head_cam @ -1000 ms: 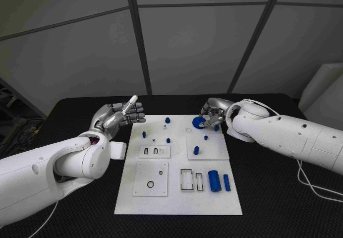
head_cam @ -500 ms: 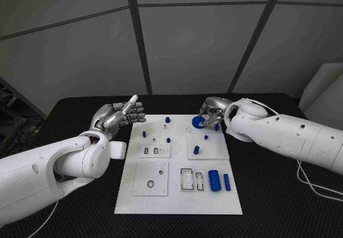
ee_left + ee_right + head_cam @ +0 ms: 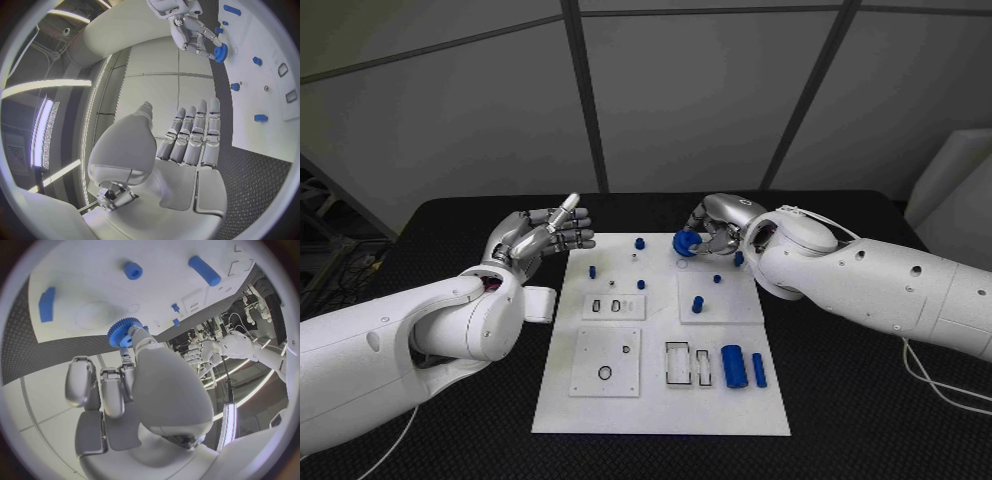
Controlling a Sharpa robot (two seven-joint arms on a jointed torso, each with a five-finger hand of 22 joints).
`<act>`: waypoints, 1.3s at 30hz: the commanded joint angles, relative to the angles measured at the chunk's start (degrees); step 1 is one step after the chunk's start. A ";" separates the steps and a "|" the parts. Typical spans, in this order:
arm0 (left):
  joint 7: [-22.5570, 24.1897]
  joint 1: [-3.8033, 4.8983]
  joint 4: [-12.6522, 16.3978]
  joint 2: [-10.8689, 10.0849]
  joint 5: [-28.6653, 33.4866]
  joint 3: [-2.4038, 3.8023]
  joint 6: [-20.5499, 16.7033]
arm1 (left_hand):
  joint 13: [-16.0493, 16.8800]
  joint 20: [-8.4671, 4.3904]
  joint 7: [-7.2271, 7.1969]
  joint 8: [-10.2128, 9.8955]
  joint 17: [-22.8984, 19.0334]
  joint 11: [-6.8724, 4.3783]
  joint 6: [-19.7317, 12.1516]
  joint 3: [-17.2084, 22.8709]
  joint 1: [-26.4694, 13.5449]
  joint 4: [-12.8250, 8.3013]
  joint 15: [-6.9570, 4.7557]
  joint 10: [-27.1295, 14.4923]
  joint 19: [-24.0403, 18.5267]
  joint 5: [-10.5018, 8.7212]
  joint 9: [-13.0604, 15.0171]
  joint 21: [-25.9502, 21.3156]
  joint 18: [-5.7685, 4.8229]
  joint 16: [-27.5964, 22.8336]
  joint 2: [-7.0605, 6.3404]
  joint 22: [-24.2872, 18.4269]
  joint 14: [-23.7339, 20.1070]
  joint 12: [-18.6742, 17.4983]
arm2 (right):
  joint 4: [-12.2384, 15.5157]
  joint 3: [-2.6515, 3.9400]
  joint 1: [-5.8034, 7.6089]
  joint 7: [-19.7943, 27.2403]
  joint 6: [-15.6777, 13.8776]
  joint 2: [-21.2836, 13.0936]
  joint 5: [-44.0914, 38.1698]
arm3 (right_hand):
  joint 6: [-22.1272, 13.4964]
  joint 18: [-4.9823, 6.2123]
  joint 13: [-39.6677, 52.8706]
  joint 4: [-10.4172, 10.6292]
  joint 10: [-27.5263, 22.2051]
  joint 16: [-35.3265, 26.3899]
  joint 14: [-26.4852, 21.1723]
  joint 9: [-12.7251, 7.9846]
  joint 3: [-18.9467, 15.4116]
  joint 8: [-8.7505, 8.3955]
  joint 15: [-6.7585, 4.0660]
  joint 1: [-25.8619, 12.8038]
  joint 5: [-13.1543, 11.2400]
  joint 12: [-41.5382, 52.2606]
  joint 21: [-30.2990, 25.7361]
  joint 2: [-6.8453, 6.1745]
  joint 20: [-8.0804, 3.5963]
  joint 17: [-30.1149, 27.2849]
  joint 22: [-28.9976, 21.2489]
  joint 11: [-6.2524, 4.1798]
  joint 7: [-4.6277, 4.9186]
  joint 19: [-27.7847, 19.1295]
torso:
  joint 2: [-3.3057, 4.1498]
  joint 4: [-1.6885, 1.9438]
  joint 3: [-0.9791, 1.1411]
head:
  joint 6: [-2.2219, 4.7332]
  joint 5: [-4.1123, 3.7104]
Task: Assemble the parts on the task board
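Blue gear (image 3: 685,243), pinched lightly in the right hand (image 3: 714,226) fingers above the task board (image 3: 661,400) far edge, may slip; left hand (image 3: 538,232) fingers spread, holding nothing.

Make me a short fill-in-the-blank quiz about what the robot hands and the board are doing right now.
The right robot hand holds a blue ____.
The left robot hand holds ____.
The task board lies on a ____ table.
Missing words: gear; nothing; black.
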 commanded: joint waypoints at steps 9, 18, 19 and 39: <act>0.11 0.08 0.16 -0.01 -0.45 0.06 0.80 | -0.09 -0.05 0.33 -0.23 0.06 -0.05 -0.37 -0.36 0.47 0.05 -0.01 -0.36 -0.49 -0.22 -0.05 0.12 -0.38 -0.31 0.21 0.03 -0.23 -0.37 | 0.66 0.01 0.16 -0.95 -3.76 4.34 -4.88 | 3.25 -0.67 3.91 0.75 0.46 0.23 5.45 4.31 1.47 -0.36 -0.30 -1.09 0.01 0.21 0.39 -0.11 0.10 12.15 0.06 0.17 -1.39 0.42 | 0.10 0.10 -0.06 | -0.01 0.50; 0.07 0.08 -0.03 0.26 -0.45 0.06 0.87 | -0.09 -0.05 0.33 -0.23 0.06 -0.05 -0.37 -0.36 0.47 0.05 -0.01 -0.36 -0.49 -0.22 -0.05 0.12 -0.38 -0.31 0.21 0.03 -0.23 -0.37 | -2.58 -0.38 0.16 -0.98 -2.28 9.23 -5.85 | 3.26 -0.66 3.92 0.86 0.43 0.23 5.44 4.30 1.87 -0.66 -0.26 -1.83 -0.40 0.13 0.37 -0.35 0.12 12.14 0.04 0.21 -1.35 0.37 | 0.13 0.10 0.03 | -0.22 0.78; 0.07 0.08 -0.04 0.30 -0.45 0.06 0.88 | -0.09 -0.05 0.33 -0.23 0.06 -0.05 -0.37 -0.36 0.47 0.05 -0.01 -0.36 -0.49 -0.22 -0.05 0.12 -0.38 -0.31 0.21 0.03 -0.23 -0.37 | -2.90 -0.45 0.16 -0.96 -2.05 9.60 -5.87 | 3.26 -0.66 3.92 0.86 0.43 0.23 5.44 4.30 1.87 -0.66 -0.26 -1.83 -0.40 0.13 0.37 -0.35 0.12 12.14 0.04 0.21 -1.35 0.37 | 0.14 0.12 0.02 | -0.23 0.79; -0.02 0.09 -0.21 0.88 -0.45 0.07 1.31 | -0.09 -0.02 0.31 -0.30 0.09 -0.05 -0.38 -0.42 0.51 0.04 0.02 -0.47 -0.58 -0.23 -0.04 0.12 -0.37 -0.43 0.22 0.03 -0.27 -0.46 | -7.91 -0.97 -0.47 -0.11 0.54 14.23 -6.19 | 3.17 -0.65 3.87 0.86 0.35 0.12 5.38 4.29 2.17 -0.93 -0.21 -2.29 -0.74 0.00 0.34 -0.50 0.15 11.86 0.01 0.24 -1.31 0.32 | 0.12 0.03 0.06 | -0.39 0.75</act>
